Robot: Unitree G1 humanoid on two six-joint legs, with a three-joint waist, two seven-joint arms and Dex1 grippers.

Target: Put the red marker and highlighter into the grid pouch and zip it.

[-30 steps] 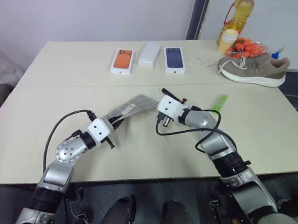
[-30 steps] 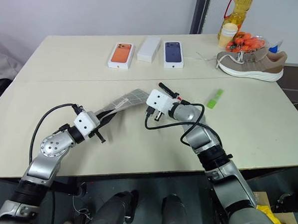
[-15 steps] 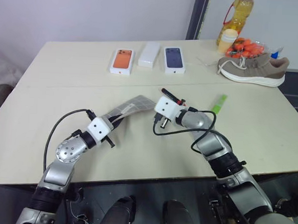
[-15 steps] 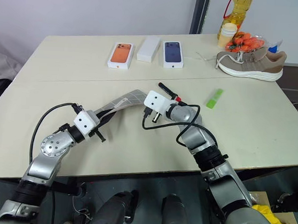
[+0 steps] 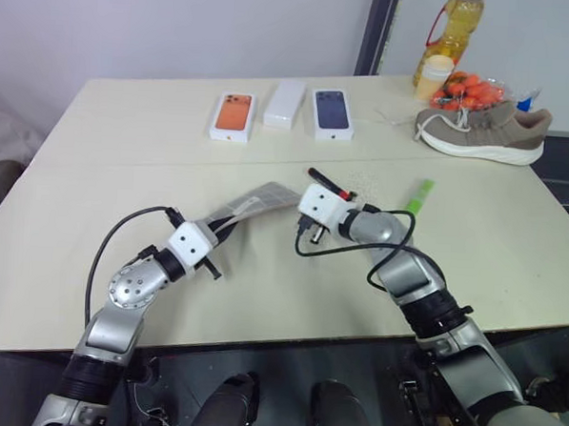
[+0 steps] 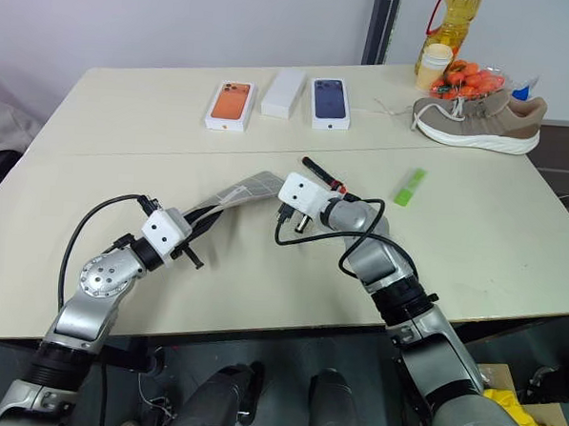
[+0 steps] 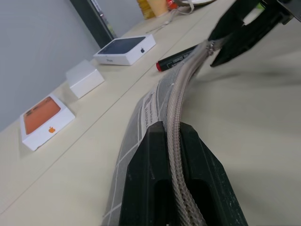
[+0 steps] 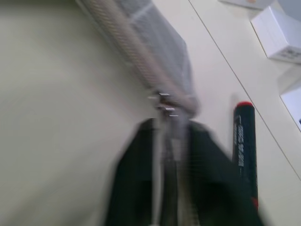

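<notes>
Grid pouch (image 5: 252, 204) at frame centre, strung lengthwise between left gripper (image 7: 172, 141), jaws clamped on its zipper edge, and right gripper (image 8: 170, 134), jaws closing on the zipper pull; red marker (image 5: 329, 185) just upper-right, highlighter (image 5: 419, 194) farther right on tabletop (image 5: 126, 147).

Apple logo, orange, on the side wall of the orange phone box (image 7: 47, 123). Apple logo, dark, on the side wall of the dark blue phone box (image 7: 124, 49). Small white print along the barrel of the red marker (image 7: 181, 57), too fine to read. Dark print on the white label of the grid pouch (image 7: 148, 110), likewise not legible. No wording made out on the plain white box (image 7: 84, 77).
</notes>
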